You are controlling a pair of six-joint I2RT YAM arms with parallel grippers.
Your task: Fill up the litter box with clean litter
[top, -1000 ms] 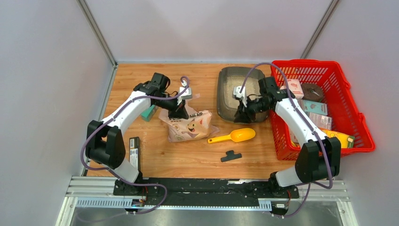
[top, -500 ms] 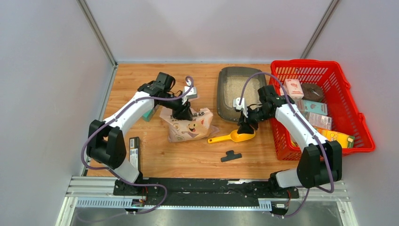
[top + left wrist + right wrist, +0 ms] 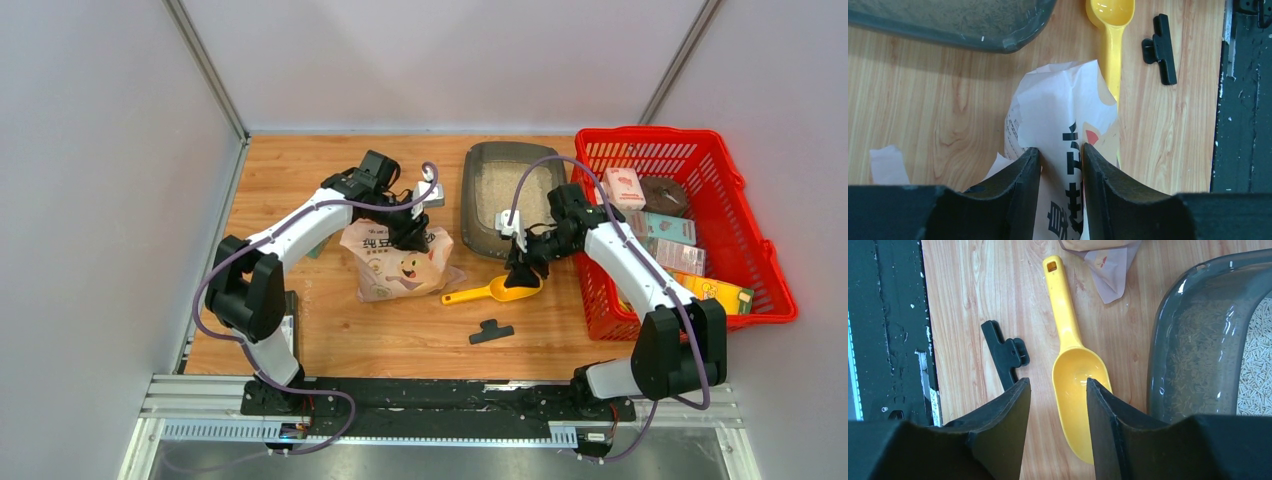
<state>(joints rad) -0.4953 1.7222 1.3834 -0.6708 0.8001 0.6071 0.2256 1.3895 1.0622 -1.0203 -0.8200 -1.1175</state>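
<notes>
**Both tools have moved: left onto the bag, right over the scoop**

On the left, we see the left tool has swung inward from the bag's far-left corner and now sits on top of the bag. A second ago its jaws were pressed together. Now they stand part-spread with the bag's folded top edge running up between them. We cannot tell whether they pinch the plastic or only straddle it. The bag's top looks more raised than it did a second ago.

Further right, the scoop lies flat on the desk, with a black clip nearer the arm bases. The right tool has come away from the near rim of the litter box and now hangs over the scoop's bowl. Its jaws are spread wider than before and hold nothing.

The litter box has not moved. It sits at the far middle of the desk, between the bag and the red basket, and some clean litter already covers part of its floor.

We judge that filling is under way but not finished. The arms seem to be dividing the work, the left steadying or opening the bag while the right goes for the scoop. Nothing is being carried to the box at this moment.
</notes>
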